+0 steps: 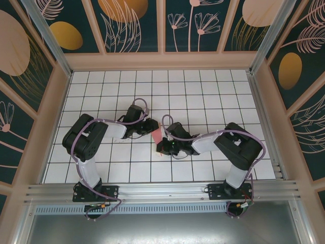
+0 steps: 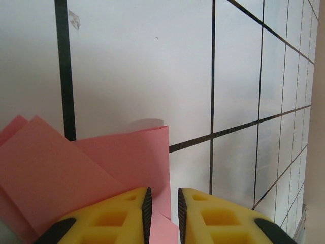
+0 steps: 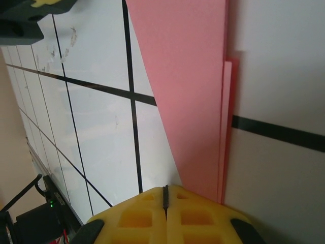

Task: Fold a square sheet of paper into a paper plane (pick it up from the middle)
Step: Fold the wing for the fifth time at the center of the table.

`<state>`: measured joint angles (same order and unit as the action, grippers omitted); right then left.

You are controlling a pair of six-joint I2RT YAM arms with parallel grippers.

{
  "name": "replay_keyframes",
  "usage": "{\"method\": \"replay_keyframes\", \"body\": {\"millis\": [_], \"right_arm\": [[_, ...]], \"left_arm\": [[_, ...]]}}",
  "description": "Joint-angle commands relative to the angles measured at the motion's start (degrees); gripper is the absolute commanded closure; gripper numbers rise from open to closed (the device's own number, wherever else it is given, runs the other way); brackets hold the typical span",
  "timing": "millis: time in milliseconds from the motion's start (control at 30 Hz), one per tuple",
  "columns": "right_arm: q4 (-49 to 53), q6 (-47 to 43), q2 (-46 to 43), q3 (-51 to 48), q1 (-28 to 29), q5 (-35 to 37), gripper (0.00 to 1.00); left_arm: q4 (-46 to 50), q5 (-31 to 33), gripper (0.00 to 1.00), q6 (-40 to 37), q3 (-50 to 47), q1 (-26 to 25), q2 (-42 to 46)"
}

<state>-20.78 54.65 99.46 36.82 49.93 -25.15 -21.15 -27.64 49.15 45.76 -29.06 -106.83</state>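
Your right gripper [image 3: 165, 195] is clamped shut on the half-folded paper [image 3: 188, 76] at mid table [image 1: 213, 91]. The left gripper [image 2: 162, 203], at its 9 o'clock, stands barely parted around a flap [image 2: 132, 152] (gripping? I cannot tell). Pulling apart could tear it.

Pink, yellow, white and teal.
The paper [image 2: 61, 168] just ahead of my left fingers [image 2: 111, 213] is plain salmon pink. My left and right fingers [image 3: 137, 213] are yellow. Beneath me the table [image 2: 127, 66] is white with black grid lines. The walls [image 1: 30, 66] are dark teal with peach and gold plant shapes.
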Motion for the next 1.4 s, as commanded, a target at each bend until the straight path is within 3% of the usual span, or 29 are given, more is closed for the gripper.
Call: {"method": "replay_keyframes", "body": {"millis": [0, 500, 1033, 1367], "right_arm": [[6.4, 1.1, -0.7, -3.7, 1.2, -1.0, 0.93], [11.2, -1.9, -11.1, -0.4, 0.4, 2.2, 0.93], [6.3, -1.2, 0.5, 8.6, -3.0, 1.5, 0.93], [6.0, -1.2, 5.7, 6.8, -3.6, 1.5, 0.93]], "left_arm": [[7.2, 6.3, 0.75, -1.6, -0.9, 0.4, -2.1], [8.6, 6.8, 0.75, -2.2, -0.6, 0.5, -1.3], [8.0, 6.5, 0.74, -1.8, -0.8, 0.4, -1.4], [8.0, 6.5, 0.75, -1.9, -1.0, 0.4, -1.3]]}}
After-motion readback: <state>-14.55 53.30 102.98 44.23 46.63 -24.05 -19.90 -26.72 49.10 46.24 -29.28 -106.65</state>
